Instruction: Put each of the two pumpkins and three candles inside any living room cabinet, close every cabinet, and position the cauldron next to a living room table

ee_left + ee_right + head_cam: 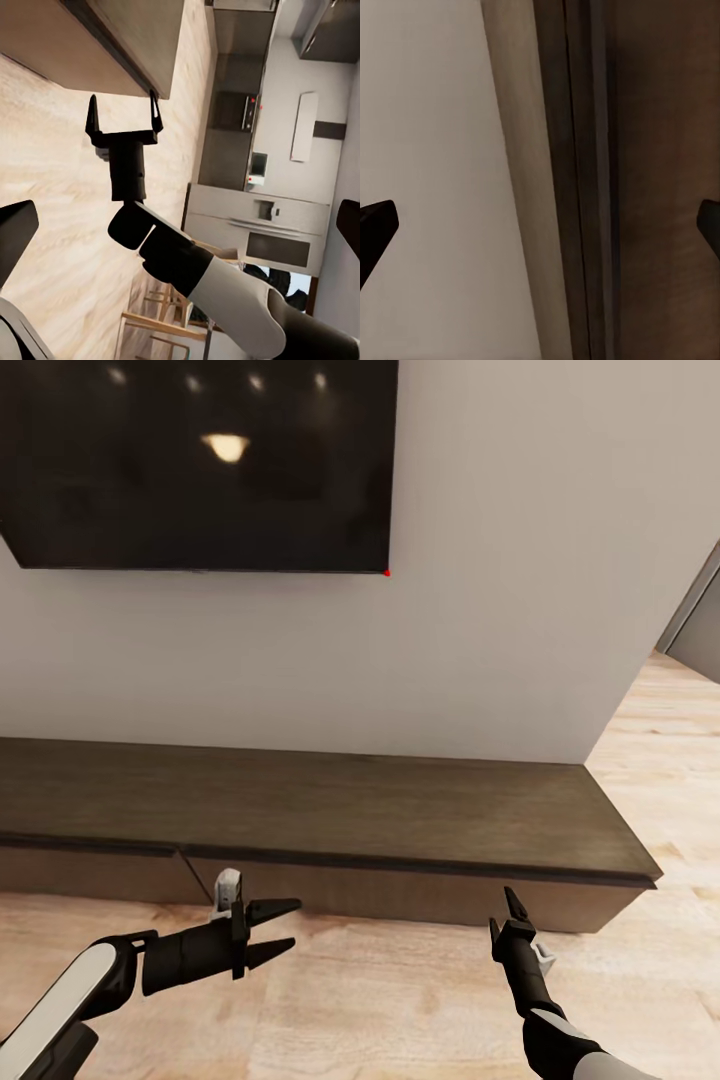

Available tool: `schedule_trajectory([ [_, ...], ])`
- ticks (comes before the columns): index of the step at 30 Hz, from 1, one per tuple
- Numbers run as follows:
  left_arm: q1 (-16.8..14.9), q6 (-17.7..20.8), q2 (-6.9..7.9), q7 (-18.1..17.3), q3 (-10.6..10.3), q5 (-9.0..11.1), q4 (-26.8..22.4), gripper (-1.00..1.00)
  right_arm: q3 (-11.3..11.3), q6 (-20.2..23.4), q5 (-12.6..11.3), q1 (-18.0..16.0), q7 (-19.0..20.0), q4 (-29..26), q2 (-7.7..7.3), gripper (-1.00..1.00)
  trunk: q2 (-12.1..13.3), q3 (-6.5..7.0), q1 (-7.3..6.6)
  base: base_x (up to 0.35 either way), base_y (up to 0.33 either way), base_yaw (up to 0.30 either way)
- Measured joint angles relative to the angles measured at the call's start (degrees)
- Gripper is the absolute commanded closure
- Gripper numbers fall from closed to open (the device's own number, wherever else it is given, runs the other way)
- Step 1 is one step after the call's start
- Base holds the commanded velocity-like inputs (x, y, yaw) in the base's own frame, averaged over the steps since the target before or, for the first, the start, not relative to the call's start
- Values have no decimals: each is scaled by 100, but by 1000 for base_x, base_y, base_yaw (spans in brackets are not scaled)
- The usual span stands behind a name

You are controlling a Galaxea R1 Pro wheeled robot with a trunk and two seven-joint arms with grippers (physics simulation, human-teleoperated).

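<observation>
You are facing the cabinet, its drawers sitting closed along the off-white wall under the black TV. Your left gripper and right gripper are hovering wide open and empty over the wood-plank floor.

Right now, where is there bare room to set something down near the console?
The cabinet top is bare from the wall to its front edge, below the TV. The plank floor between the left hand and right hand is bare too. Nowhere looks crowded.
</observation>
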Motion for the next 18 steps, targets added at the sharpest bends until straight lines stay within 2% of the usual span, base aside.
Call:
schedule_trajectory([
  [5, 0, 0, 6, 0, 30, 2, -15, -100, 0, 0, -5, 0, -3, 0, 0, -100, 0, 0, 0, 5, 0, 0],
  [18, 0, 0, -2, 0, 8, 5, -21, -100, -1, 0, -7, 0, 0, 0, 0, -100, -520, -233, 285, 0, 0, 0],
])
